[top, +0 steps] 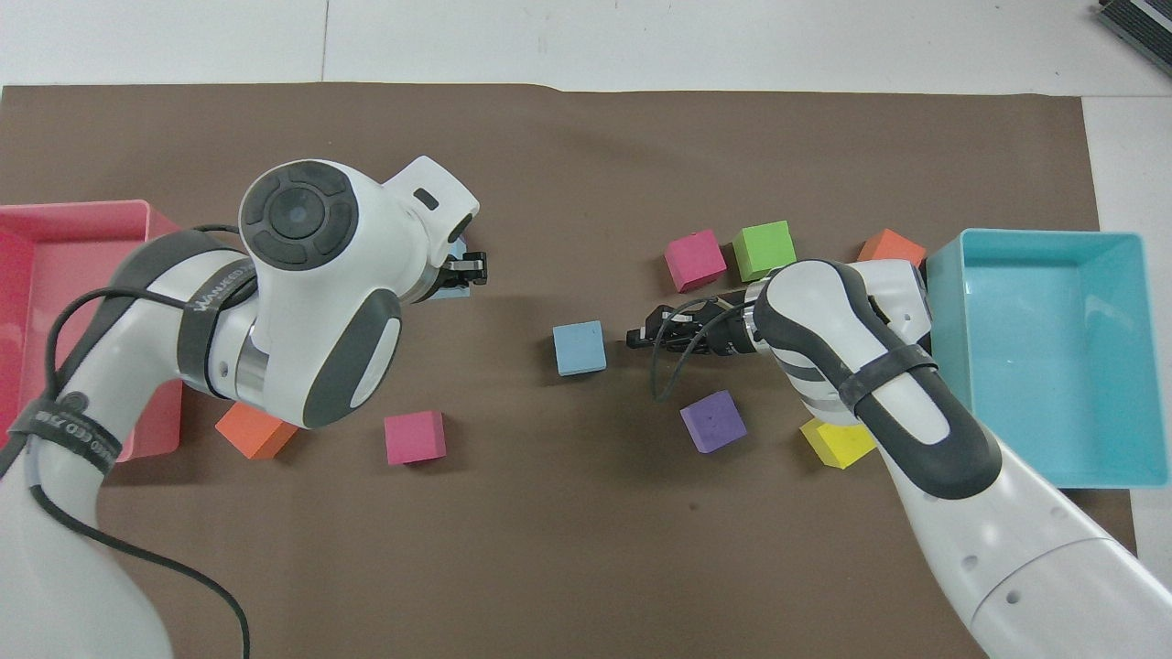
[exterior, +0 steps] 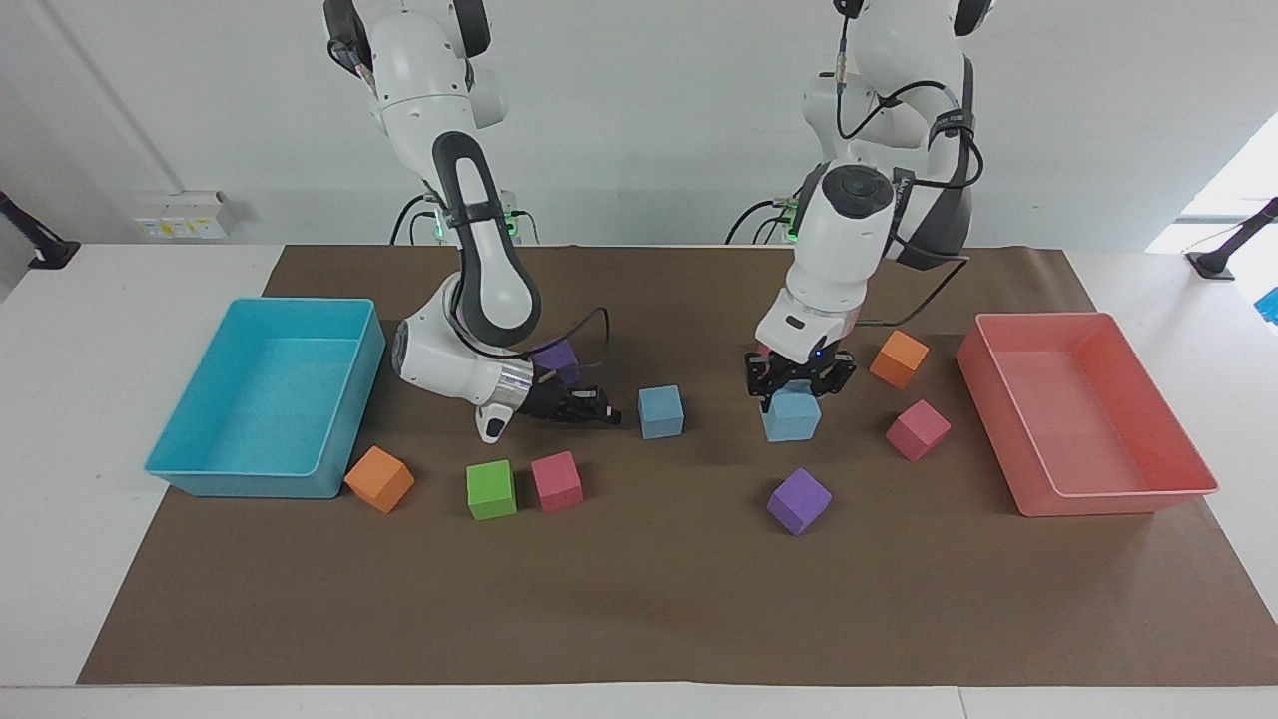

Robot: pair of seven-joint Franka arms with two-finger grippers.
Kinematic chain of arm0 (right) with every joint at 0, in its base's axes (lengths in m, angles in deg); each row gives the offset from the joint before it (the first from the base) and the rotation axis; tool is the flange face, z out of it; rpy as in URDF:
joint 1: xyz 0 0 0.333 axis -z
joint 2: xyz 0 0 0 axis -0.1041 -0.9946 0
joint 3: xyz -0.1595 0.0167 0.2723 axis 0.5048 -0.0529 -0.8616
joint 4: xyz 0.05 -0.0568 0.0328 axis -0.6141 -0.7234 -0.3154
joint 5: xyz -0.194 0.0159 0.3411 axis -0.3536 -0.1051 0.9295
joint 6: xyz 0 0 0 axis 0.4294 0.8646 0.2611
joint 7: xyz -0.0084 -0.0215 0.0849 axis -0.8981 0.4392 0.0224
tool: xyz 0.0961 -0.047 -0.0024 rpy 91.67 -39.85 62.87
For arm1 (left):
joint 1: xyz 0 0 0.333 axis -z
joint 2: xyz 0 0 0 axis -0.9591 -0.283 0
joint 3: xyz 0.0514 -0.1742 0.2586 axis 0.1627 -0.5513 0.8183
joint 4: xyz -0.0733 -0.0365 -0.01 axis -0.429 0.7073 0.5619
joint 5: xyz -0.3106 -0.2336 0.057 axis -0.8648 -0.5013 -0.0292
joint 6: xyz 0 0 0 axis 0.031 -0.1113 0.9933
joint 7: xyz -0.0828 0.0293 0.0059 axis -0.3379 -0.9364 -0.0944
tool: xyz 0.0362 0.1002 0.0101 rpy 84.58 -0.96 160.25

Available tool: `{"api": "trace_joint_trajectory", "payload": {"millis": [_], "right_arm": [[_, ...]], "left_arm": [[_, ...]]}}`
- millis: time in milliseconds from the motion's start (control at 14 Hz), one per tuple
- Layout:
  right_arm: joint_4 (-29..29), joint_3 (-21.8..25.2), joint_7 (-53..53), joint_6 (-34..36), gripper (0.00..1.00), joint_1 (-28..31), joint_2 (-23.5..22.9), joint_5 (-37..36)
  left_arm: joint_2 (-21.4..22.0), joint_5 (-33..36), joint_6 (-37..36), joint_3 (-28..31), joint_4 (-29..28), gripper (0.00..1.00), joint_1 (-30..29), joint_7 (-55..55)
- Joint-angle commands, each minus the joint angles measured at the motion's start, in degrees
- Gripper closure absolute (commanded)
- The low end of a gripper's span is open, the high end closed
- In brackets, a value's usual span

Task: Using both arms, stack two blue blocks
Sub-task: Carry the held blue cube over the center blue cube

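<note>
One blue block (exterior: 660,411) rests on the brown mat near the middle; it also shows in the overhead view (top: 579,348). My right gripper (exterior: 602,411) lies low over the mat beside it, toward the right arm's end, fingers together and pointing at the block with a small gap; it also shows in the overhead view (top: 634,338). My left gripper (exterior: 796,383) is shut on the second blue block (exterior: 791,416) and holds it well above the mat, toward the left arm's end. In the overhead view the left gripper (top: 469,269) and its arm hide most of that block (top: 448,292).
A turquoise tray (exterior: 240,483) stands at the right arm's end, a pink tray (exterior: 1118,499) at the left arm's end. Purple (exterior: 799,501), pink (exterior: 918,430) and orange (exterior: 899,359) cubes lie around the held block. Green (exterior: 491,489), pink (exterior: 556,481), orange (exterior: 379,479) and purple (exterior: 555,355) cubes surround the right gripper.
</note>
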Motion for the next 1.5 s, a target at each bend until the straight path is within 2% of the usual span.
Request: {"api": "trace_joint_trajectory", "payload": {"millis": [0,500,1000,1429], "right_arm": [[-1.9,-0.3,1.6,-1.6,1.00,0.2,1.6,2.0],[-1.9,-0.3,1.5,-1.6,1.00,0.2,1.6,2.0],[-1.9,-0.3,1.6,-1.6,1.00,0.2,1.6,2.0],[-1.9,-0.3,1.6,-1.5,1.00,0.2,1.6,2.0]], "left_arm": [[-3.6,1.2,-1.3,1.0,3.9,1.00,3.4,4.5],[-5.6,0.7,-0.1,0.7,4.3,1.00,10.1,7.9],[-6.5,-0.2,2.2,0.7,4.1,1.00,12.5,11.2],[-6.8,-0.2,3.6,0.7,1.2,1.00,14.2,12.1]]}}
